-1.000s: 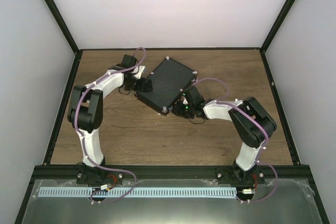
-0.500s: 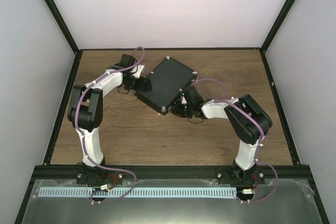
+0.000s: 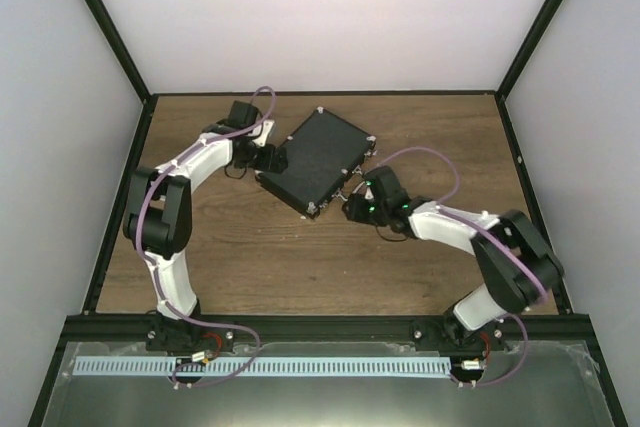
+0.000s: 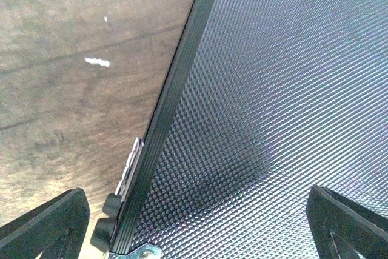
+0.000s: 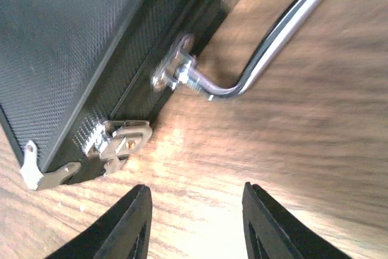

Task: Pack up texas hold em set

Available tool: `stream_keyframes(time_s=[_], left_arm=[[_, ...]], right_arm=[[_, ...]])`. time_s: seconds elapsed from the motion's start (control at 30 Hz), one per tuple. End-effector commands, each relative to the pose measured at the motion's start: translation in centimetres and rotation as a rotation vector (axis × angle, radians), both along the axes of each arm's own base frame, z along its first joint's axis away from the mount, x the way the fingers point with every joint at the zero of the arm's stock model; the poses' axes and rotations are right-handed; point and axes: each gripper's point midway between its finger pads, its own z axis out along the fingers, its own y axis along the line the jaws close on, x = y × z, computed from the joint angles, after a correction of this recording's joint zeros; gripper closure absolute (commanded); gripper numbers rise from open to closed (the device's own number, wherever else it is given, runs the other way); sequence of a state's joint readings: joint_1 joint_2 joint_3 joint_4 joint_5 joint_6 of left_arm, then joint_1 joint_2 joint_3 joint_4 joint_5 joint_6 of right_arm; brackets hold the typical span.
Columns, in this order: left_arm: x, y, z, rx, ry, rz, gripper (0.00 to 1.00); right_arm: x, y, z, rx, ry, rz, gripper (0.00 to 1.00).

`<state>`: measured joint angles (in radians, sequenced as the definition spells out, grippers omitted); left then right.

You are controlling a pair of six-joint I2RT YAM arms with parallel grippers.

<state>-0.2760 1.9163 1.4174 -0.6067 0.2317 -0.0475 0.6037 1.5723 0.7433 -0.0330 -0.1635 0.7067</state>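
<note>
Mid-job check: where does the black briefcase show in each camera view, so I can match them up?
Top external: the briefcase lies closed and angled, centre-back on the table.
Left wrist: its dimpled lid fills the right side, with its edge running diagonally.
Right wrist: it is at upper left, with the latch and silver handle side towards the camera.
Shared landmark: a silver corner cap shows in every view, though not surely the same one.
</note>
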Motion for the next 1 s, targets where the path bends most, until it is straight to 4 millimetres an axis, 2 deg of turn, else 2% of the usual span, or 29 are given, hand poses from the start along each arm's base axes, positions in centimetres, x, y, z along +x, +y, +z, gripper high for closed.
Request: stream_keyframes(time_s=[0.0,0.1,0.2,0.43,0.67,0.77,0.97], left_arm=[[1.9,-0.5,3.8,-0.024,-0.1,0.024,0.0],[4.0,-1.7,4.7,-0.064,-0.12,0.019,0.0],[6.1,-2.4,4.3,-0.075,-0.12,0.017,0.0],[10.1,-3.9,3.9,-0.104,-0.153,0.014,0.0],[12.3,-5.8,3.2,-0.174,-0.154,-0.021,0.0],[12.8,-6.6,3.0,-0.207,-0.153,-0.043,0.0],[13.1,-7.6,2.0,-0.238,-0.139,-0.071,0.0]], right_arm=[[2.0,-5.1,2.9,-0.089,-0.102,-0.082,0.52],[4.6,-7.4,4.2,-0.091,-0.121,-0.12,0.44],[7.3,-9.2,4.8,-0.093,-0.119,-0.157,0.37],[12.7,-9.9,4.9,-0.101,-0.118,-0.162,0.24],[17.2,-8.9,4.7,-0.078,-0.112,-0.157,0.23],[18.4,-8.7,4.1,-0.074,-0.104,-0.16,0.23],[19.1,-10.8,1.9,-0.128,-0.048,-0.227,0.32]])
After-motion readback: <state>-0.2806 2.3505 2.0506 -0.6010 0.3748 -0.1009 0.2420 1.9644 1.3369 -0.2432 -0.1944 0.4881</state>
